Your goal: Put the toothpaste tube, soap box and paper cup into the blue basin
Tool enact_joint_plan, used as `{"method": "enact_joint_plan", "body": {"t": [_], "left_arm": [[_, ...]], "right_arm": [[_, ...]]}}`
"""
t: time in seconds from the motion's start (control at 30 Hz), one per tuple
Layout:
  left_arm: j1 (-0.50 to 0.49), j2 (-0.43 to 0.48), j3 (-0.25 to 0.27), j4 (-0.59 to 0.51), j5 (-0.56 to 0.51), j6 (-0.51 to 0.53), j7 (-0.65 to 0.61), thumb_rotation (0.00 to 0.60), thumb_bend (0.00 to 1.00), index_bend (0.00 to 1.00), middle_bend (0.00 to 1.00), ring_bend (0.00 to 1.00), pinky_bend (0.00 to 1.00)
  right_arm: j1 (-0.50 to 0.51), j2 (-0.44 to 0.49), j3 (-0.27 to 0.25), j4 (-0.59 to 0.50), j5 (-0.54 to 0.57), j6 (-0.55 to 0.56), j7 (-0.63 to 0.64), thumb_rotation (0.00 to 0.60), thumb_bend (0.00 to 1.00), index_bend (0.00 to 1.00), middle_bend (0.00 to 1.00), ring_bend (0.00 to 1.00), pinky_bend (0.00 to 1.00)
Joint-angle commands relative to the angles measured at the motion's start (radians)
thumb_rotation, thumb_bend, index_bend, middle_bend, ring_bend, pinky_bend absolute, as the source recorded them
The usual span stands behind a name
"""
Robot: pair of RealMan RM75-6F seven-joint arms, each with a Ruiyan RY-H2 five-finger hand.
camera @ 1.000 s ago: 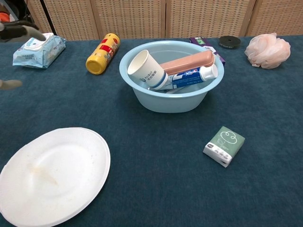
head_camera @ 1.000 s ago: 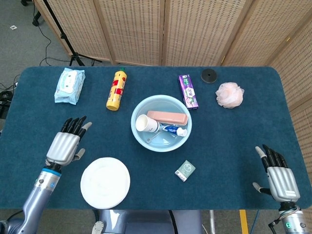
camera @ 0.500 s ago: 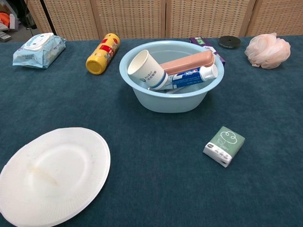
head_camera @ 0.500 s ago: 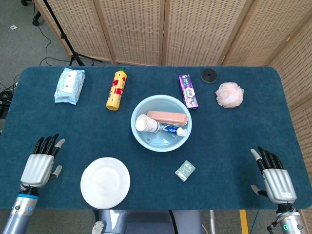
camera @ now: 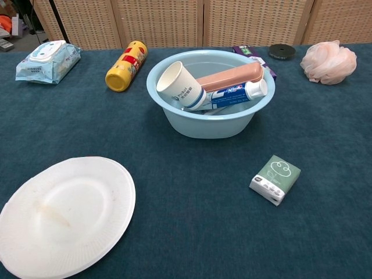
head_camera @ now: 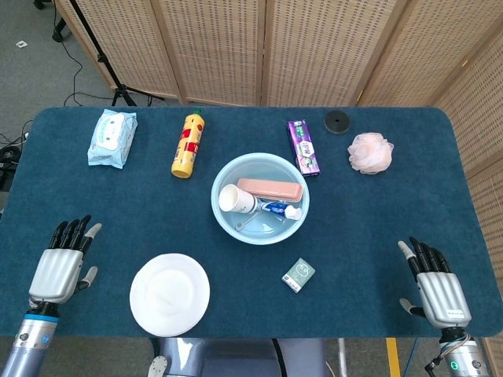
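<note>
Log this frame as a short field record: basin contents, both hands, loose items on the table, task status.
basin contents: blue basin holds the paper cup on its side, toothpaste tube and pink soap box
left hand: open, holds nothing, near table's front left edge
right hand: open, holds nothing, near front right edge
loose items: white paper plate, green-white small box, yellow bottle, wipes pack, purple packet, bath pouf, black disc
task status: all three items in the basin

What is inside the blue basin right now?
The blue basin holds a paper cup on its side, a toothpaste tube and a pink soap box. The basin floor beneath them is mostly hidden.
</note>
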Motion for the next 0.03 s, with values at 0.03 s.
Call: {"method": "enact_joint_plan", "body": {"t": [0.03], "left_arm": [[0.01, -0.003, -0.014, 0.002, 0.006, -0.003, -0.003, 0.6, 0.31, 0.0, 0.0, 0.0, 0.0]], "right_arm": [[-0.001, -0.001, 0.0, -0.001, 0.002, 0.003, -0.001, 0.6, 0.14, 0.0, 0.0, 0.0, 0.08]]}}
